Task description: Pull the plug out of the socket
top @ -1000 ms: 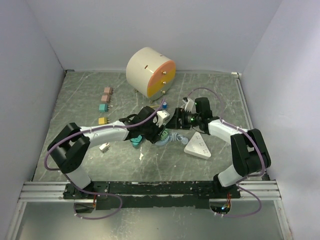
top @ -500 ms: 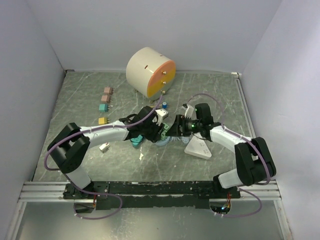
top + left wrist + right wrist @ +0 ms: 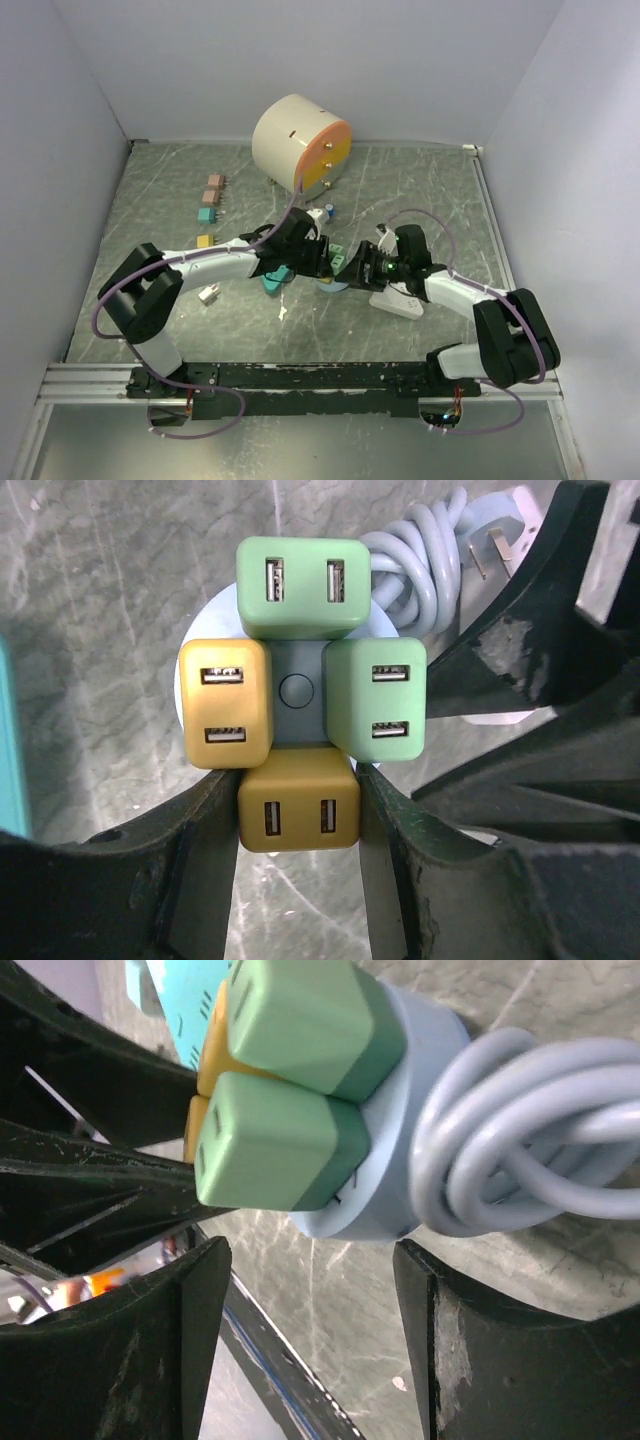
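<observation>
The socket (image 3: pixel 296 690) is a round pale-blue base (image 3: pixel 400 1160) with a coiled grey cable (image 3: pixel 540 1140). Four cube plugs stand in it, two green and two yellow. My left gripper (image 3: pixel 298 782) is shut on the nearest yellow plug (image 3: pixel 298 815), a finger pressed flat on each side. My right gripper (image 3: pixel 310 1250) is open, and the base's rim sits just beyond its fingertips, close to the right finger (image 3: pixel 470 1350). In the top view both grippers meet at the socket (image 3: pixel 337 268) mid-table, the left gripper (image 3: pixel 318 258) from the left and the right gripper (image 3: pixel 357 268) from the right.
A white triangular block (image 3: pixel 402 298) lies under the right arm. A teal piece (image 3: pixel 272 282) sits left of the socket. A cream and orange drum (image 3: pixel 300 145) stands at the back. Small connectors (image 3: pixel 209 212) line the left side, with a white one (image 3: pixel 209 294) nearer.
The left jaws have closed onto the yellow plug. The right arm has swung nearer to the socket, and its jaws have narrowed a little.
</observation>
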Controlling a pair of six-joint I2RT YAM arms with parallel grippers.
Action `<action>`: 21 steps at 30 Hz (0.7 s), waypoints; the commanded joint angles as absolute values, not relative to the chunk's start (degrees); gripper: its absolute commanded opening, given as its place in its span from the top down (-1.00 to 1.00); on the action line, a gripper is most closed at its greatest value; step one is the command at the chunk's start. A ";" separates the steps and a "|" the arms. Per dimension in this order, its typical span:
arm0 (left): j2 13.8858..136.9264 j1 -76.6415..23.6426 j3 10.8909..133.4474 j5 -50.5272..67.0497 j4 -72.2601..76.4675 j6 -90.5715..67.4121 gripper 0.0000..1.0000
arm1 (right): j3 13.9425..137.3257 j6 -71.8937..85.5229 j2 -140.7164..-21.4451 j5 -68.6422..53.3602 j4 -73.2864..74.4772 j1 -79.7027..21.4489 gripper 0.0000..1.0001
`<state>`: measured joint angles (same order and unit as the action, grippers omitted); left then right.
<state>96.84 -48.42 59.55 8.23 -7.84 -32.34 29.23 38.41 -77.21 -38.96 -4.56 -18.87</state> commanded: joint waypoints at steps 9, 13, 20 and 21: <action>97.52 -44.03 49.21 25.07 14.23 -50.80 0.86 | 23.53 53.47 -84.06 -36.34 -25.88 -16.79 -0.12; 97.49 -44.11 48.84 24.99 15.02 -51.35 0.86 | 23.41 52.67 -85.15 -33.00 -26.83 -17.03 -0.07; 96.95 -44.21 50.97 24.58 12.00 -50.54 0.86 | 25.19 44.89 -85.21 -18.91 -18.26 -19.39 0.55; 96.34 -44.22 51.53 24.18 11.27 -50.01 0.86 | 24.93 44.27 -85.36 -17.48 -17.70 -19.47 0.70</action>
<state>97.08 -42.54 49.67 18.04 12.51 -48.73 24.71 50.17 -83.92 -32.42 -23.46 -18.61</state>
